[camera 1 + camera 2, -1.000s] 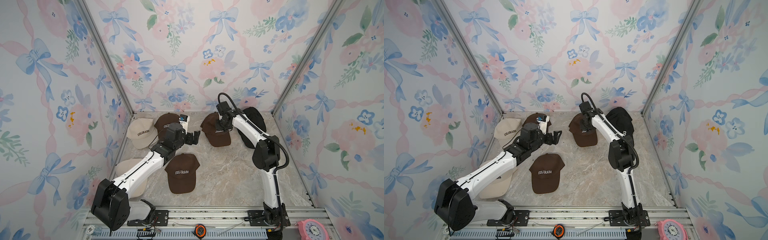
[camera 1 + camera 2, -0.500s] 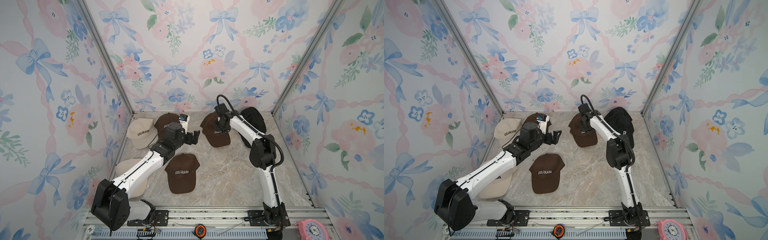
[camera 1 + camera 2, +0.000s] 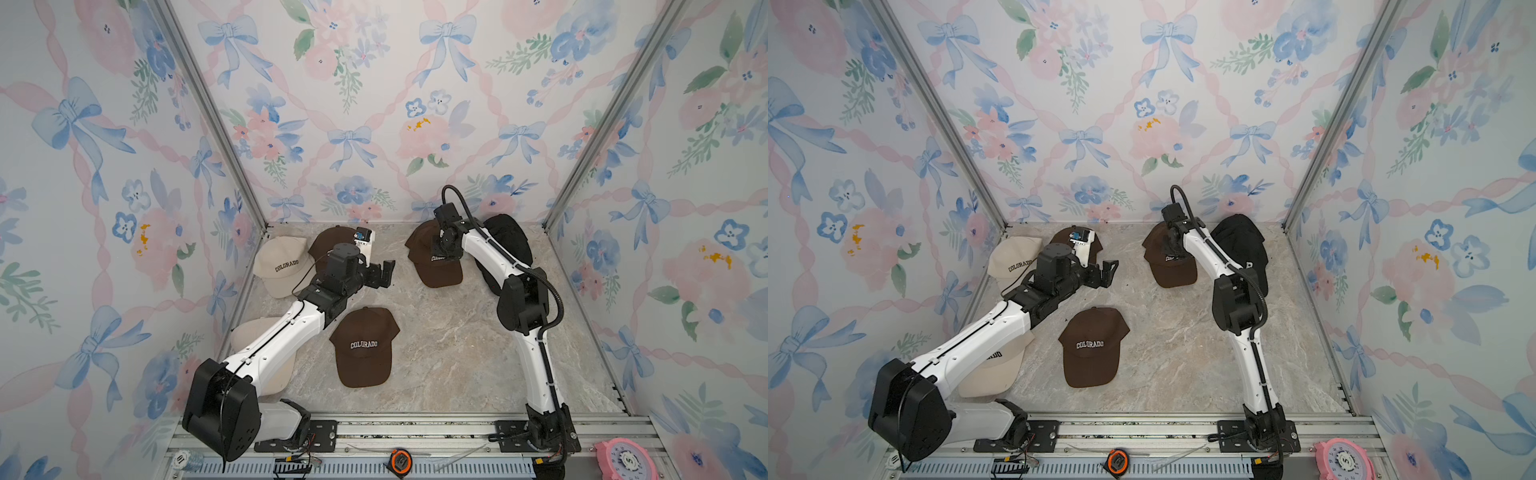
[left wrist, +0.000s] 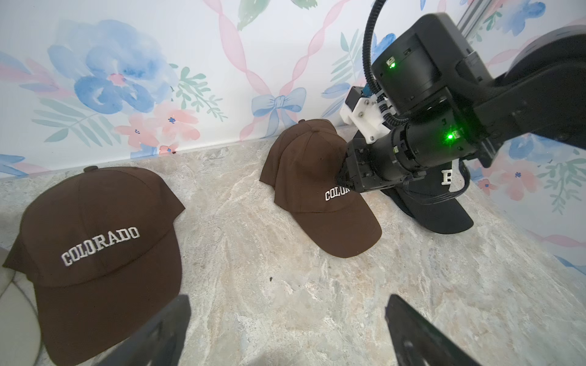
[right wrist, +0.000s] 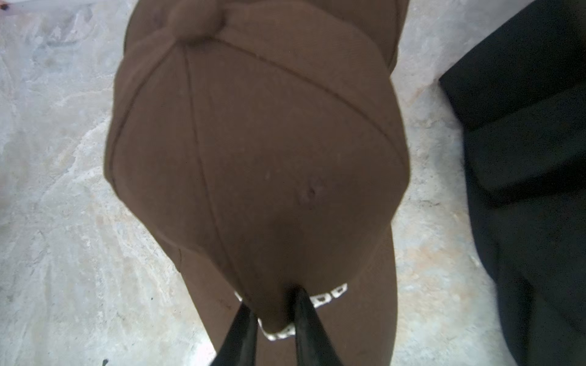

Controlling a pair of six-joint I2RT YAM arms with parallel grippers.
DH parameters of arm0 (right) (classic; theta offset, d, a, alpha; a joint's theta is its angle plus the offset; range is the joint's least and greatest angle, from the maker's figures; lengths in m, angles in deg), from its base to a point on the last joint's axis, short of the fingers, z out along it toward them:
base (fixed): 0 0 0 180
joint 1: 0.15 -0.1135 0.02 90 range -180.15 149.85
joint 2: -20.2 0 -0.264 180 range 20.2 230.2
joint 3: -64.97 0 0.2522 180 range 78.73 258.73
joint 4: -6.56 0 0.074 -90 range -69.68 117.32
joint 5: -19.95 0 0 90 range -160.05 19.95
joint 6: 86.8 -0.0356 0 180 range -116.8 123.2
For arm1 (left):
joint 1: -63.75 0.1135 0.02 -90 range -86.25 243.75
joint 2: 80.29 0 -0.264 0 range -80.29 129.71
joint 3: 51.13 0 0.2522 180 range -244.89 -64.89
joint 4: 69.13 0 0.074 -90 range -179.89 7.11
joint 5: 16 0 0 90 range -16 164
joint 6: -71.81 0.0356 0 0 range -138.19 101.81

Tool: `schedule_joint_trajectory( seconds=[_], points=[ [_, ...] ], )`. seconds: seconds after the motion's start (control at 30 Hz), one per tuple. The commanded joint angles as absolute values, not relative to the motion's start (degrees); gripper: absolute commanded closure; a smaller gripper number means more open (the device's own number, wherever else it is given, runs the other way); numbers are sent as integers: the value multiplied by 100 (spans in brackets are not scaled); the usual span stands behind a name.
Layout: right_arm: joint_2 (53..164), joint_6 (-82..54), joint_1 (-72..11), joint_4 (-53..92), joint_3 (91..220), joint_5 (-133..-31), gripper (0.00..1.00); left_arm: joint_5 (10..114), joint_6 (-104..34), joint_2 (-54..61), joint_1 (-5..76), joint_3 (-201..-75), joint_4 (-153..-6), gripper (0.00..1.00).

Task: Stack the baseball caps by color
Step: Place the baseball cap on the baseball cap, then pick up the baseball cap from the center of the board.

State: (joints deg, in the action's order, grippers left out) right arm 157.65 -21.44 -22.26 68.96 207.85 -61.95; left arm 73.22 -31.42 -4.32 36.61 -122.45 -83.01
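Two stacked brown baseball caps (image 3: 434, 266) (image 3: 1173, 270) (image 4: 310, 177) lie near the back wall. My right gripper (image 3: 442, 258) (image 3: 1170, 255) (image 5: 269, 301) is part open around a fold of the top cap's (image 5: 253, 142) front, by the white lettering. My left gripper (image 3: 384, 272) (image 3: 1108, 272) (image 4: 287, 304) hangs open and empty over bare floor, left of that stack. A single brown cap (image 3: 365, 345) (image 3: 1094, 345) lies front centre, another (image 3: 328, 249) back left. Cream caps (image 3: 282, 266) (image 3: 992, 370) are at the left. Black caps (image 3: 507, 241) (image 4: 444, 202) are stacked back right.
Floral walls close in the marble floor (image 3: 449, 340) on three sides. An aluminium rail (image 3: 415, 432) runs along the front edge, with a tape measure (image 3: 401, 460) and a pink timer (image 3: 623, 459) beside it. One cream cap lies partly under my left arm.
My right arm's elbow has shifted slightly left while its gripper stays on the brown stack. The left arm has not moved.
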Motion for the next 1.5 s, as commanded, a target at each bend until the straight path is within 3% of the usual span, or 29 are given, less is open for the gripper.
schedule_joint_trajectory(
  seconds=[0.0, 0.3, 0.57, 0.67, 1.0, 1.07, 1.1, 1.47],
  points=[
    [16013, -2281, -2122, 7116, 21015, -6194, 77, 7171, -3015, -444, 3728, -12413, -8333, 2],
    [16076, -2392, -2098, 7226, 21154, -6231, 72, 7029, -2988, -326, 3788, -12519, -8373, 2],
    [15669, -2400, -2105, 7182, 20983, -6258, 32, 6924, -3004, -259, 3817, -12607, -8375, 2],
    [15460, -2361, -2114, 7190, 20925, -6323, 27, 6867, -3034, -278, 3817, -12595, -8373, 2],
    [14597, -2221, -2195, 7276, 20395, -6467, 22, 6855, -3533, -549, 3791, -12292, -8510, 2],
    [14359, -2164, -2220, 7296, 20198, -6480, 13, 6931, -3647, -660, 3725, -12147, -8593, 2],
    [14204, -2141, -2244, 7270, 20051, -6469, 1, 7003, -3707, -746, 3664, -12060, -8647, 2],
    [12224, -2201, -2475, 6672, 17592, -6489, 4, 8169, -4586, -1867, 2376, -11189, -9463, 2]
  ],
)
